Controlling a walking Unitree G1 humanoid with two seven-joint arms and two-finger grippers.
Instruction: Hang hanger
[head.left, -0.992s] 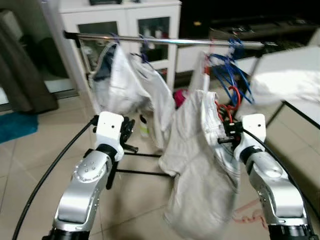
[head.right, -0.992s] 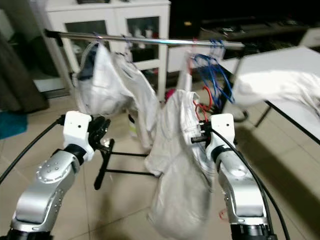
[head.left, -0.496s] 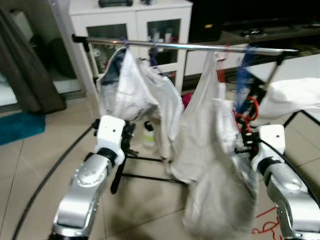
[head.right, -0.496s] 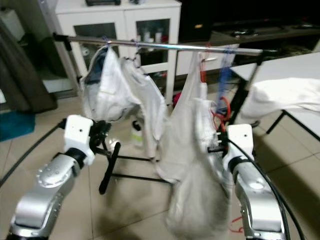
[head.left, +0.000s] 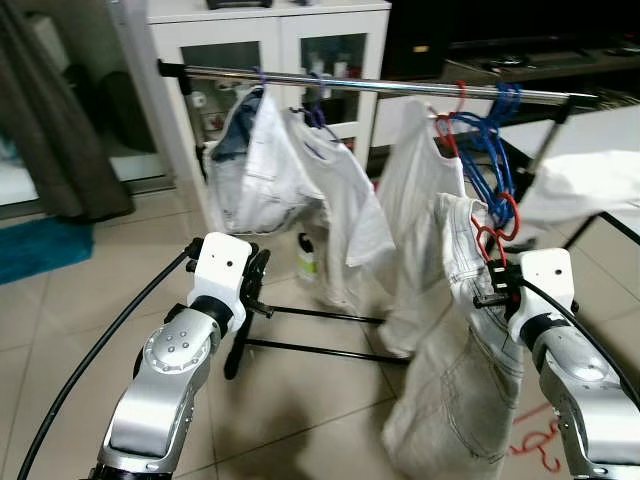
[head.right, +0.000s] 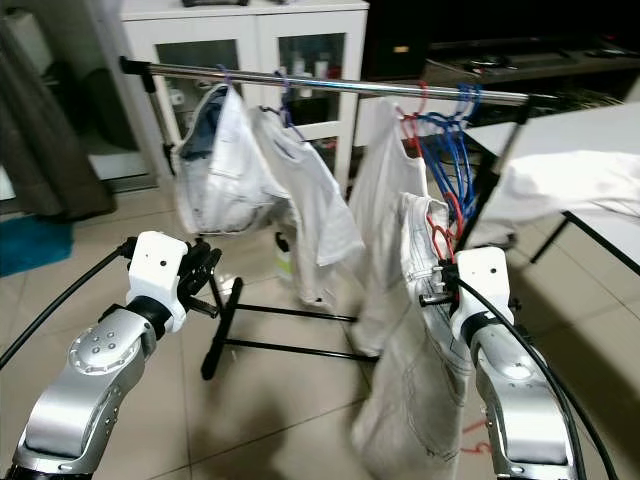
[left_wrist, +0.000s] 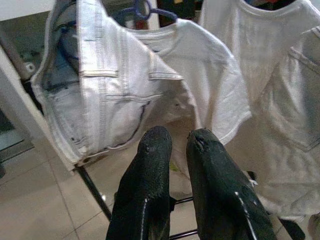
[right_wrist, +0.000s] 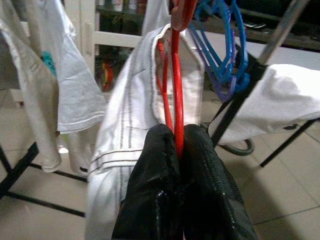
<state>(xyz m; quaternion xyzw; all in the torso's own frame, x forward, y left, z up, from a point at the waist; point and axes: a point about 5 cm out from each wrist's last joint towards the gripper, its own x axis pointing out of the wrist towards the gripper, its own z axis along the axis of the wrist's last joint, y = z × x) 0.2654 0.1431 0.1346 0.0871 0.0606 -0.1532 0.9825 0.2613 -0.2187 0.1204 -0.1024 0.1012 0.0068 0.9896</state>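
- Tiled floor (head.left: 60, 310) lies under a clothes rail (head.left: 380, 90) carrying pale garments.
- Right gripper (right_wrist: 177, 142) has jaws clamped on the red hanger (right_wrist: 176, 75), with jeans (head.left: 465, 400), below the rail.
- Left gripper (left_wrist: 175, 142) is raised, jaws nearly together, holding nothing.

Two silver arms (head.left: 165, 385) of rounded, jointed metal shells end in blocky white wrist housings (head.left: 221, 264). The left forearm shell bears a cluster of small screws, and a black cable (head.left: 95, 345) arcs alongside each arm. Each gripper carries two long, glossy black fingers (left_wrist: 150, 190) with rounded tips.
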